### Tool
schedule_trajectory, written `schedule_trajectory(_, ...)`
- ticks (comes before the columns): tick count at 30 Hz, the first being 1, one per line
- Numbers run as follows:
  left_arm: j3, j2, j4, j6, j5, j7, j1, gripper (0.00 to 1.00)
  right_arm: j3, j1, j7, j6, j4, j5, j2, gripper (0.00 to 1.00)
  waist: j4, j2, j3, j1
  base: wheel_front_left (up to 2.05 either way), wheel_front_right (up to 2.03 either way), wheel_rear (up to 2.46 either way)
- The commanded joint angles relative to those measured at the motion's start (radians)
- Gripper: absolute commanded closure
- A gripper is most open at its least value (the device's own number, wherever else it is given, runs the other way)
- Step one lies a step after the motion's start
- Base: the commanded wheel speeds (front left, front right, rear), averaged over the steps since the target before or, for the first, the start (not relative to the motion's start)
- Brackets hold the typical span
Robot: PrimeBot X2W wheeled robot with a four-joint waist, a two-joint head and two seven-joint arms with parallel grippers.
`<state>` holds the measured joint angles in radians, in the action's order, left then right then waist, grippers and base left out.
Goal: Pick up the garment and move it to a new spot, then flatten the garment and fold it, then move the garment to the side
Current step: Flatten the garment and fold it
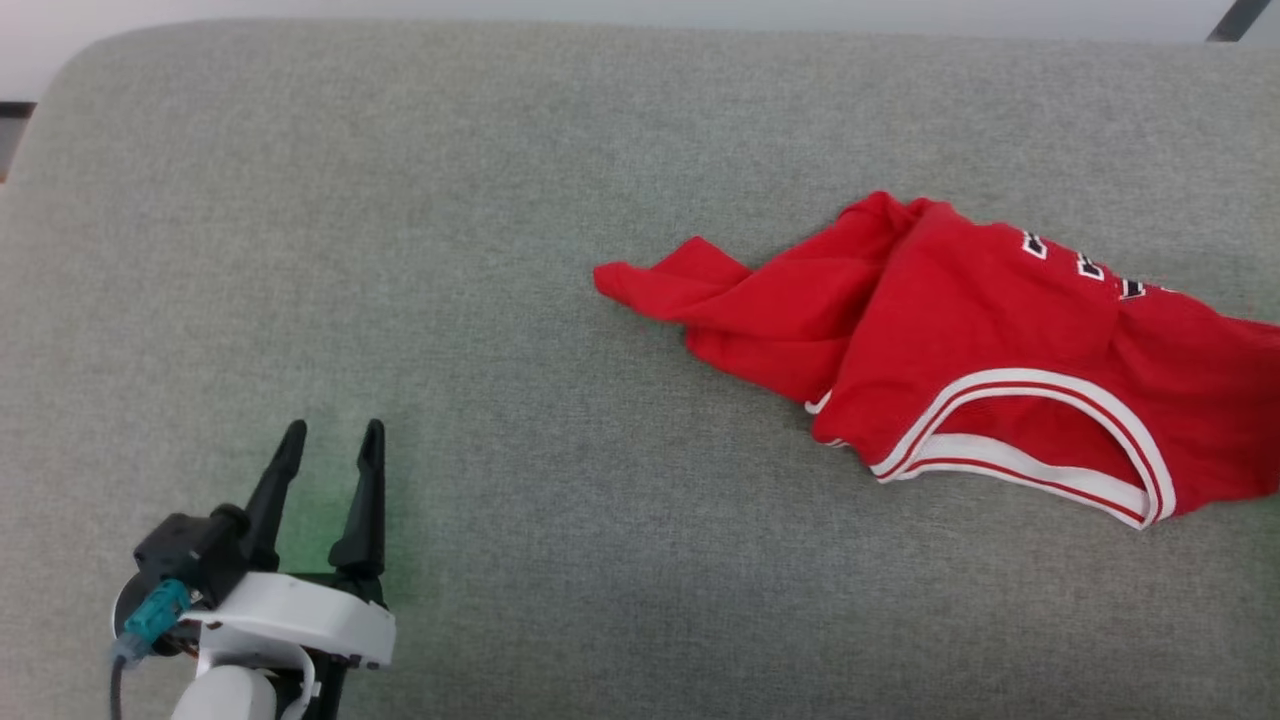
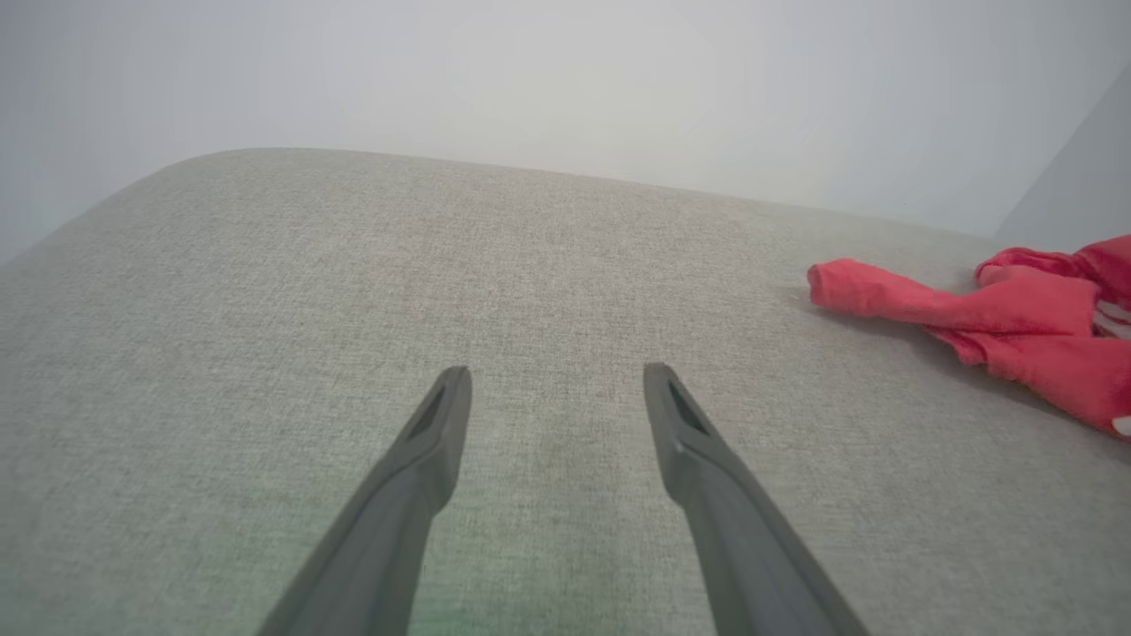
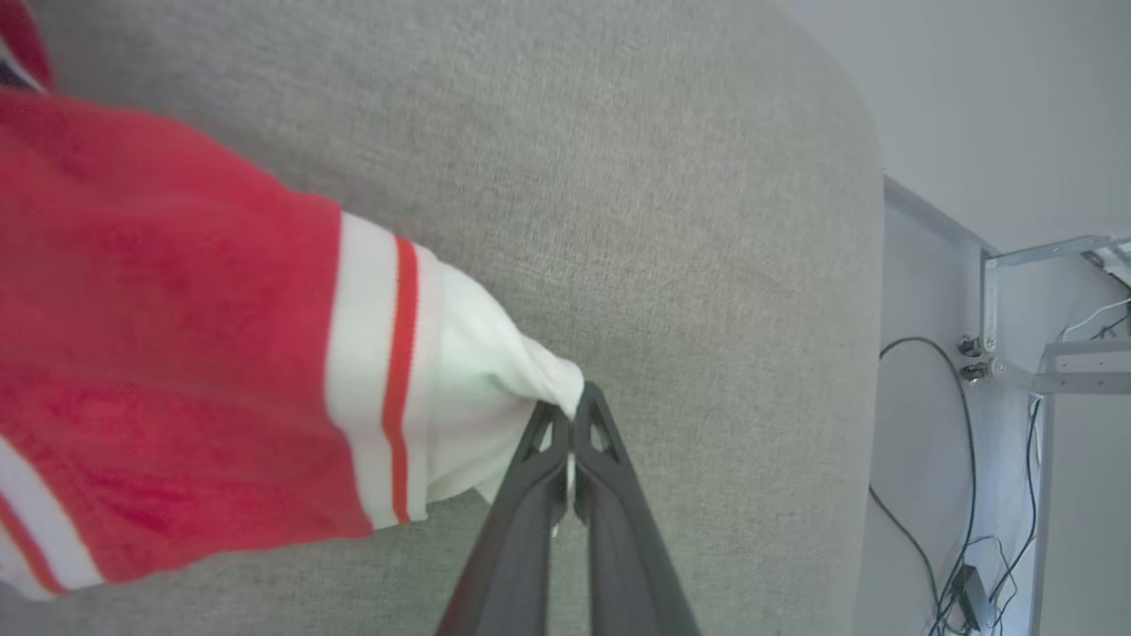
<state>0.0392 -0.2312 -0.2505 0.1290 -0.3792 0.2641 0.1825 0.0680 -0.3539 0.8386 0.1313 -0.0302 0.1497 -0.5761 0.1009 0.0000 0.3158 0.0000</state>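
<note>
Right gripper (image 3: 573, 413), clamped on a thin white edge of the garment (image 3: 177, 353), could lose it if pulled; left gripper (image 1: 333, 432) gapes empty.

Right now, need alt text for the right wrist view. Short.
The right tool is shut on a white fold of the red garment, just past its white-and-red striped trim, over a grey fabric surface. Cables and a metal frame show beyond the surface's edge at right.
</note>
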Motion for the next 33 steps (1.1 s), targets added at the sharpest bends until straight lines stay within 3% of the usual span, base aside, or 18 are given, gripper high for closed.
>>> schedule_trajectory(1,-0.001,-0.006,-0.004,0.003,-0.007,0.000,0.008,0.00,0.014,0.019,-0.008,-0.001,-0.016,-0.018,0.022,1.00,0.006,0.0000,0.009,0.0000,0.00,0.00,0.00)
schedule_trajectory(8,0.011,-0.012,-0.013,0.003,-0.011,0.000,0.024,0.00,0.086,0.017,-0.044,-0.001,-0.096,-0.130,0.062,1.00,0.011,0.0000,0.020,0.0000,0.00,0.00,0.00)
schedule_trajectory(14,0.031,-0.028,-0.013,0.003,-0.013,0.000,0.045,0.00,0.133,0.002,-0.095,-0.001,-0.136,-0.179,0.134,0.98,0.005,0.0000,0.010,0.0000,0.00,0.00,0.00)
schedule_trajectory(15,0.040,-0.031,-0.013,0.003,-0.018,0.000,0.048,0.00,0.137,-0.002,-0.112,-0.001,-0.138,-0.185,0.140,0.53,0.003,0.0000,0.006,0.0000,0.00,0.00,0.00)
schedule_trajectory(16,0.049,-0.036,-0.012,0.003,-0.025,0.000,0.052,0.00,0.145,-0.005,-0.131,-0.001,-0.140,-0.186,0.152,0.00,0.001,0.0000,0.000,0.0000,0.00,0.00,0.00)
schedule_trajectory(20,0.102,-0.073,-0.008,0.002,-0.035,0.000,0.074,0.00,0.173,-0.004,-0.208,-0.001,-0.130,-0.196,0.183,0.00,-0.004,0.0000,-0.021,0.0000,0.00,0.00,0.00)
schedule_trajectory(25,0.230,-0.179,-0.011,0.002,-0.074,-0.004,0.151,0.00,0.227,0.033,-0.383,-0.001,-0.065,-0.163,0.255,0.00,-0.016,0.0000,-0.069,0.0000,0.00,0.00,0.00)
schedule_trajectory(33,0.427,-0.326,0.040,0.002,-0.250,-0.190,0.344,0.00,0.204,0.095,-0.553,-0.001,0.100,-0.044,0.421,0.00,-0.074,0.0000,-0.125,0.0000,0.00,0.00,0.00)
